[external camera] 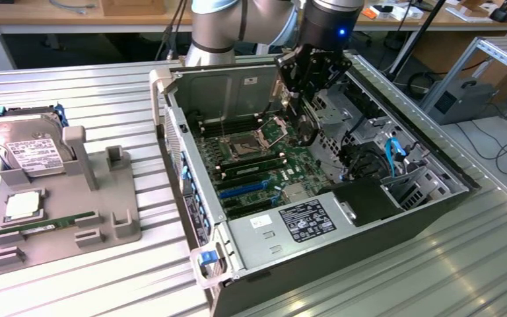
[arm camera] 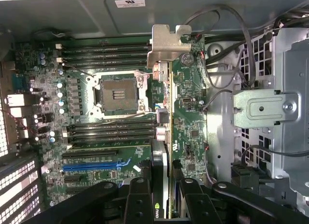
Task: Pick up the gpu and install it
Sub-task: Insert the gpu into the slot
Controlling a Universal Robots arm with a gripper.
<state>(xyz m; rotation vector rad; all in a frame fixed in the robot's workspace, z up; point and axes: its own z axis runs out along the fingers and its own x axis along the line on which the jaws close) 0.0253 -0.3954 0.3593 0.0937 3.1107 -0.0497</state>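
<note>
Robotics lab — aluminium bench [external camera: 430, 264], floor cables [external camera: 503, 153].

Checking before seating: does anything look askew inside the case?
Yes: the thin olive-brown circuit card with silvery bracket, clamped in the black gripper, runs crosswise to the blue expansion slot instead of along it, beside the empty processor socket.

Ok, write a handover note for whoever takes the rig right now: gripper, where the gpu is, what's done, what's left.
Gripper: shut on the gpu, which it holds on edge, metal bracket at the end away from the fingers.
Where: inside the open computer case, over the motherboard, beside the empty processor socket.
Done: the gpu is picked up and inside the case.
Left: it is not yet seated in a slot; the blue slot is empty.
</note>
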